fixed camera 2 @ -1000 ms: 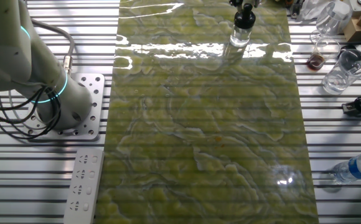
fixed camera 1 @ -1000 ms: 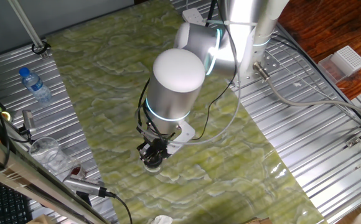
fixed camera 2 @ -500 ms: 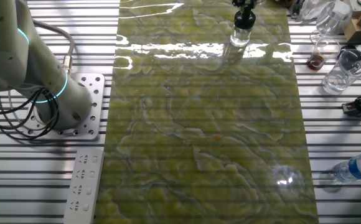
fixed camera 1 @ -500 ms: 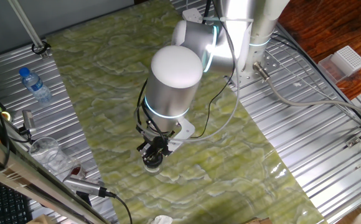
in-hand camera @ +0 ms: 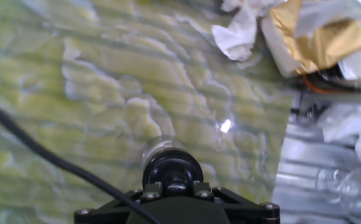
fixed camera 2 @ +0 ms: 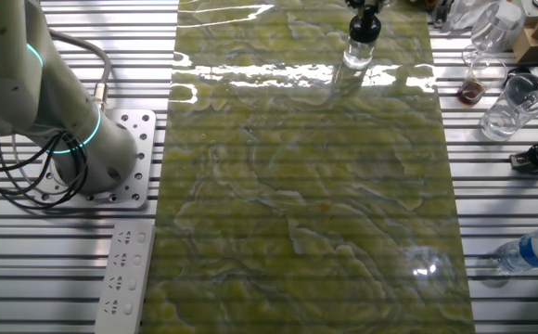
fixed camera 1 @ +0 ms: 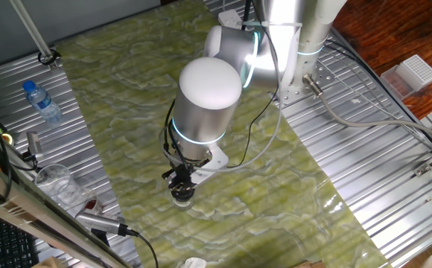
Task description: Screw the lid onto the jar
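Note:
The jar (fixed camera 2: 358, 54) is a small pale see-through pot standing upright on the green marbled mat. It also shows in one fixed view (fixed camera 1: 182, 196) and in the hand view (in-hand camera: 160, 147). The black lid (in-hand camera: 172, 168) sits on top of the jar. My gripper (fixed camera 1: 180, 179) comes down from above and its fingers are closed on the sides of the lid; it shows at the top edge of the other fixed view (fixed camera 2: 365, 15). In the hand view my gripper (in-hand camera: 172, 184) hides the lid's near half.
A clear cup (fixed camera 2: 510, 104), a small glass with red liquid (fixed camera 2: 471, 90) and a blue-capped water bottle (fixed camera 2: 533, 249) stand on the metal slats beside the mat. Crumpled paper and gold foil (in-hand camera: 311, 31) lie past the mat's edge. A power strip (fixed camera 2: 125, 276) lies near the arm's base.
The arm's wrist has shifted slightly left in one fixed view; the gripper stays on the lid and the jar has not moved.

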